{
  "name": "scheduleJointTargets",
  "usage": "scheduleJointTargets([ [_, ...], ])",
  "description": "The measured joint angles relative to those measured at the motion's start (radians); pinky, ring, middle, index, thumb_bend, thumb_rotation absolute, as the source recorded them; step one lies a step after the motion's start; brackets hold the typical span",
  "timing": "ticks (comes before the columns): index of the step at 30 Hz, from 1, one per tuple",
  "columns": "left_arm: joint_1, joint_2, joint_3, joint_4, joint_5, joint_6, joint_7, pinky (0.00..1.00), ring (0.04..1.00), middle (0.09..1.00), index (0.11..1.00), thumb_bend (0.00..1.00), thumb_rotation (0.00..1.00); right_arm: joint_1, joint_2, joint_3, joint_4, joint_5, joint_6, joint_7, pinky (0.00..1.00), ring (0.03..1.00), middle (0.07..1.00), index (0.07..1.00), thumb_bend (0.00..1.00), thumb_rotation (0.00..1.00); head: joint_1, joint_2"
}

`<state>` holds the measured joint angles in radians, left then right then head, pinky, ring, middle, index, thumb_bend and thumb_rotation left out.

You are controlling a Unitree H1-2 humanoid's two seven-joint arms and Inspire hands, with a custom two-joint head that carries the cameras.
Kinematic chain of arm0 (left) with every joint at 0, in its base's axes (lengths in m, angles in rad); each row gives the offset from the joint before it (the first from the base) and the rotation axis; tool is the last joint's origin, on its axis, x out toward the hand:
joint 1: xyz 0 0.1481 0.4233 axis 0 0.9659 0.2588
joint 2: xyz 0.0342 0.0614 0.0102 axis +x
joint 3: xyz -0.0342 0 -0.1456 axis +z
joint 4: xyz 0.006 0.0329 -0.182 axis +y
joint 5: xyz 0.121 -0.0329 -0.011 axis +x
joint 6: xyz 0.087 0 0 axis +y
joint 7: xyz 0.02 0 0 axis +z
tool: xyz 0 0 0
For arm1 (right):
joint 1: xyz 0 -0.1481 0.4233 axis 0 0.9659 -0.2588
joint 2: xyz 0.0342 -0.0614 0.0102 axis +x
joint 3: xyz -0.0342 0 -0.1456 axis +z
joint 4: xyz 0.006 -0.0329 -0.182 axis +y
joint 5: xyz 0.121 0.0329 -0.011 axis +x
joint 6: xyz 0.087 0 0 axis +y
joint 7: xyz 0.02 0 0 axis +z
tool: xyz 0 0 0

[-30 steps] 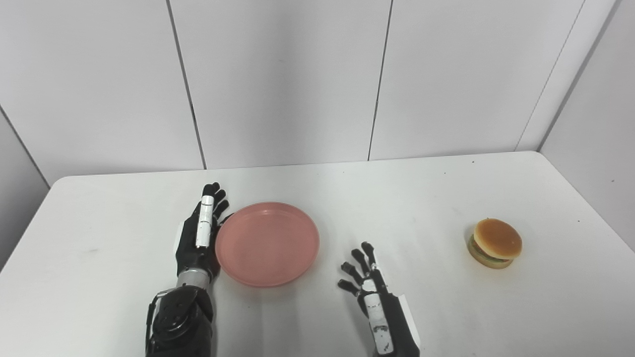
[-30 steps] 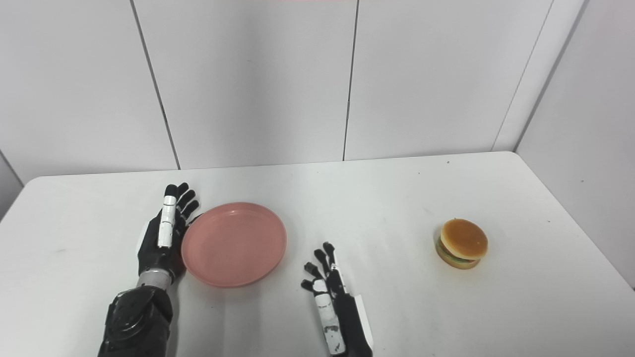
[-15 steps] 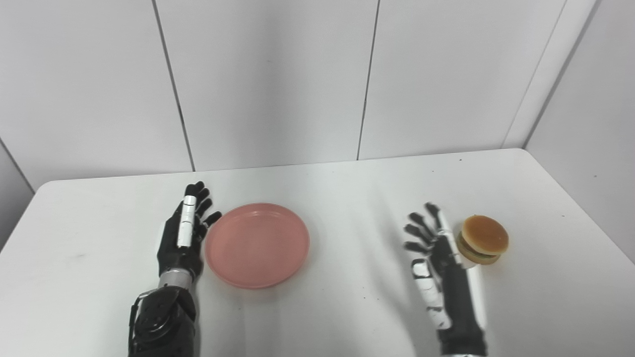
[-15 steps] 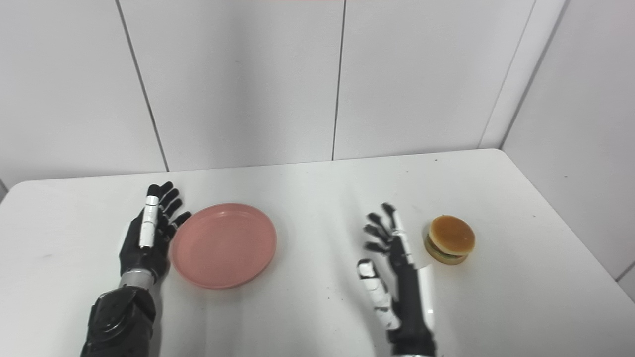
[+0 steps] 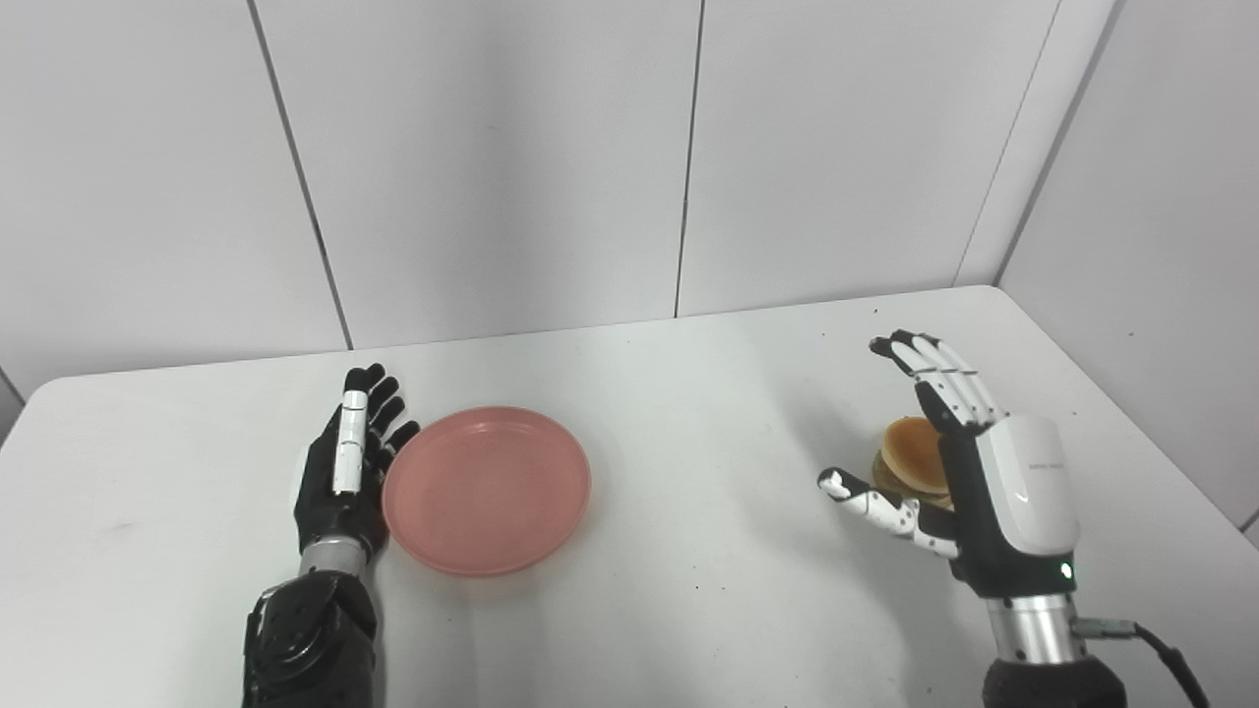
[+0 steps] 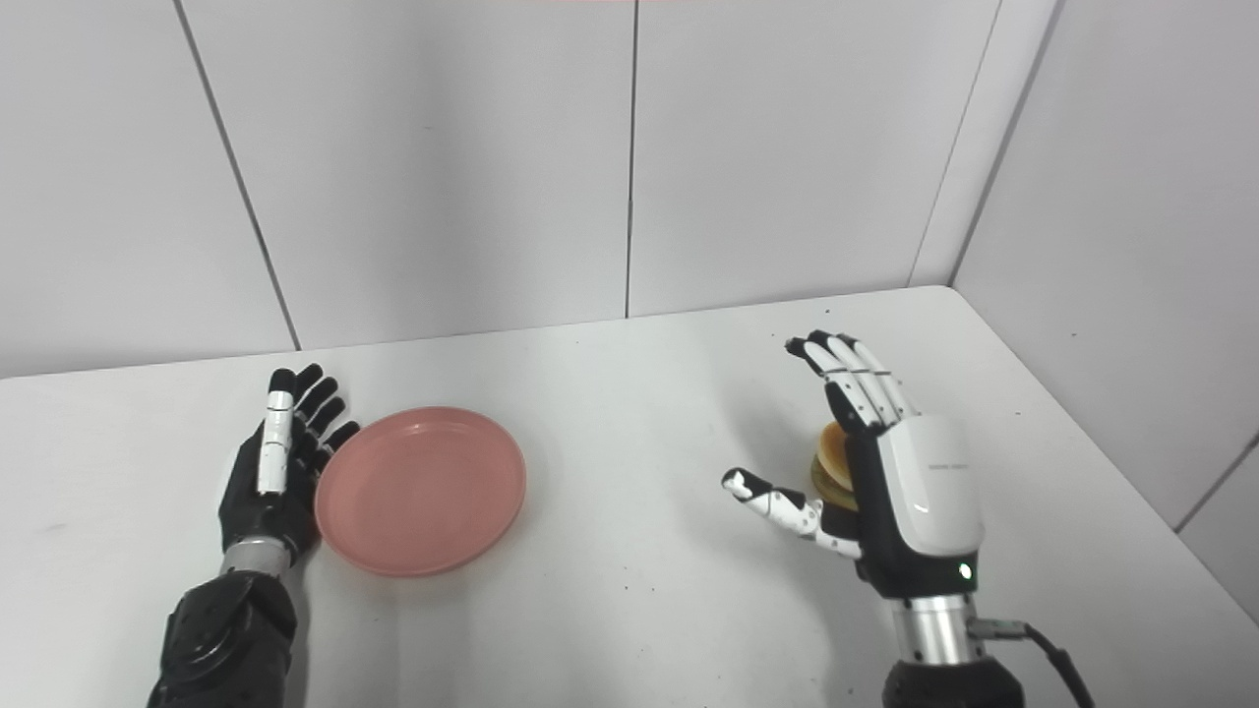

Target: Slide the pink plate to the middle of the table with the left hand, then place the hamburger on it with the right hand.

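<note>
The pink plate point(image 5: 488, 489) lies flat on the white table point(image 5: 689, 413), left of the middle. My left hand point(image 5: 346, 467) is open, edge-on beside the plate's left rim, fingers pointing away from me. The hamburger point(image 5: 911, 455) sits at the right side of the table and is mostly hidden behind my right hand point(image 5: 969, 482). That hand is open and raised above the table, fingers and thumb spread, its back toward me. It holds nothing. In the right eye view the plate point(image 6: 421, 491) and the hamburger point(image 6: 831, 459) show the same way.
White panelled walls point(image 5: 492, 167) stand behind the table, and another wall point(image 5: 1161, 246) runs along the right side. A cable point(image 5: 1151, 649) trails from the right wrist. Bare tabletop lies between the plate and the hamburger.
My right hand has swung right and risen, turning its back to me, and now stands in front of the hamburger. The camera has shifted right. The left hand and plate stay together.
</note>
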<state>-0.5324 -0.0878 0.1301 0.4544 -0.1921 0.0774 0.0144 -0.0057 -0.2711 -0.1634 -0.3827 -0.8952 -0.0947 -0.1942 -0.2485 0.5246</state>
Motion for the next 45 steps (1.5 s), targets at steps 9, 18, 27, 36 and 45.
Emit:
scheduleJointTargets([
  [9,0.000,0.000,0.004,-0.002,-0.001,0.002,0.003,0.82,0.901,0.863,0.817,0.80,0.77,-0.074,-0.070,0.008,0.083,-0.100,0.068,0.055,0.97,0.886,0.836,0.741,0.76,1.00,0.002,0.005],
  [18,-0.002,0.000,0.002,-0.005,-0.001,0.009,0.003,0.82,0.891,0.853,0.820,0.82,0.76,-0.168,-0.095,0.058,0.230,-0.150,0.148,0.097,0.90,0.856,0.815,0.736,0.73,0.97,0.002,0.006],
  [27,-0.003,0.001,0.004,-0.005,-0.001,0.012,0.002,0.81,0.897,0.863,0.832,0.81,0.76,-0.219,-0.155,0.104,0.402,-0.155,0.214,0.115,0.80,0.813,0.791,0.725,0.77,1.00,0.006,0.009],
  [36,-0.005,0.005,0.003,-0.006,-0.001,0.016,0.001,0.81,0.896,0.871,0.838,0.82,0.77,-0.251,-0.188,0.136,0.505,-0.108,0.253,0.119,0.76,0.783,0.785,0.725,0.75,0.94,0.008,0.018],
  [45,-0.008,0.008,0.005,-0.006,-0.001,0.022,0.001,0.80,0.898,0.870,0.838,0.82,0.77,-0.240,-0.194,0.161,0.513,-0.069,0.288,0.121,0.75,0.789,0.785,0.745,0.76,0.94,0.006,0.028],
])
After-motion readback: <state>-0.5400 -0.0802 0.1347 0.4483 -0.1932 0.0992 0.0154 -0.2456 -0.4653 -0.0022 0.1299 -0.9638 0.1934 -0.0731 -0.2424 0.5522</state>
